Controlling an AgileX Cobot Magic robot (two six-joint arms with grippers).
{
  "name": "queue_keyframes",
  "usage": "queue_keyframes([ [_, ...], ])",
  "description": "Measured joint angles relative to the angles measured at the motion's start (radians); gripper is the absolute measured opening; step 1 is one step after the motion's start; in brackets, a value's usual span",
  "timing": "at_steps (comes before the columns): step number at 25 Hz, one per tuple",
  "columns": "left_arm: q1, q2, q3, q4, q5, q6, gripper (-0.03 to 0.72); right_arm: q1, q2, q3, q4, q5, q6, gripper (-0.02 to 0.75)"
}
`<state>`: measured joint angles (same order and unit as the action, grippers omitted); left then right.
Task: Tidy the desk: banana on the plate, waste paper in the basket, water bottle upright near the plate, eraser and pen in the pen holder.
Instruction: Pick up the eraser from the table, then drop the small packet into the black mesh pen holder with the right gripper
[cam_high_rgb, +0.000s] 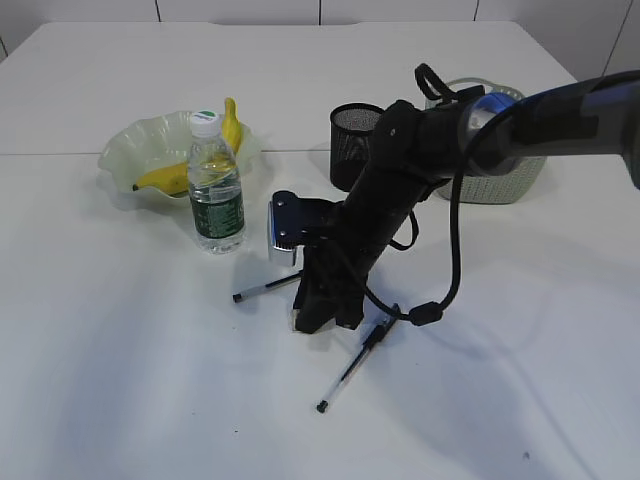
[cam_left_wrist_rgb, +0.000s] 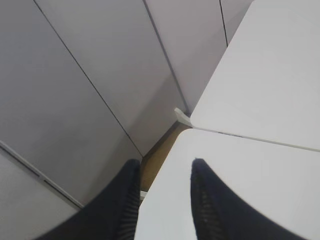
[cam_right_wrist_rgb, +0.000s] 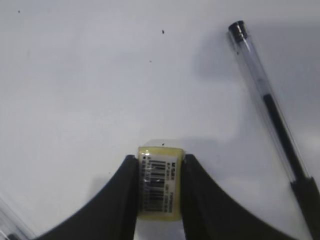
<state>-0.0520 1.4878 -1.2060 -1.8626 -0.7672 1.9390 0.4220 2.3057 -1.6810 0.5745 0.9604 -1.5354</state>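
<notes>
My right gripper is shut on the eraser, a pale yellow block with a barcode sticker, low over the desk. In the exterior view that gripper points down between two pens, one on its left and one on its right. The right wrist view shows a pen lying close by. The banana lies on the plate, and the water bottle stands upright beside it. The pen holder and the basket stand behind the arm. The waste paper is out of view. My left gripper is open and holds nothing.
The right arm and its cable stretch across from the right, partly covering the basket. The left wrist view looks past the desk's edge at a grey wall and a gap between two tabletops.
</notes>
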Motion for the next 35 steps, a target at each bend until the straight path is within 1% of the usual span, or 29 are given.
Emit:
queue_keyframes([
  [3, 0.0, 0.0, 0.0, 0.0, 0.0, 0.0, 0.236, 0.0, 0.0, -0.012, 0.0, 0.02, 0.017, 0.195],
  [10, 0.0, 0.0, 0.0, 0.0, 0.0, 0.0, 0.236, 0.0, 0.0, -0.111, 0.0, 0.071, 0.11, 0.194],
  [17, 0.0, 0.0, 0.0, 0.0, 0.0, 0.0, 0.236, 0.0, 0.0, -0.171, 0.0, 0.124, 0.139, 0.194],
  [24, 0.0, 0.0, 0.0, 0.0, 0.0, 0.0, 0.236, 0.0, 0.0, -0.283, -0.009, 0.132, 0.163, 0.193],
  [29, 0.0, 0.0, 0.0, 0.0, 0.0, 0.0, 0.236, 0.0, 0.0, -0.352, -0.065, 0.11, 0.212, 0.193],
  [35, 0.0, 0.0, 0.0, 0.0, 0.0, 0.0, 0.236, -0.008, 0.0, -0.36, -0.171, 0.023, 0.343, 0.193],
])
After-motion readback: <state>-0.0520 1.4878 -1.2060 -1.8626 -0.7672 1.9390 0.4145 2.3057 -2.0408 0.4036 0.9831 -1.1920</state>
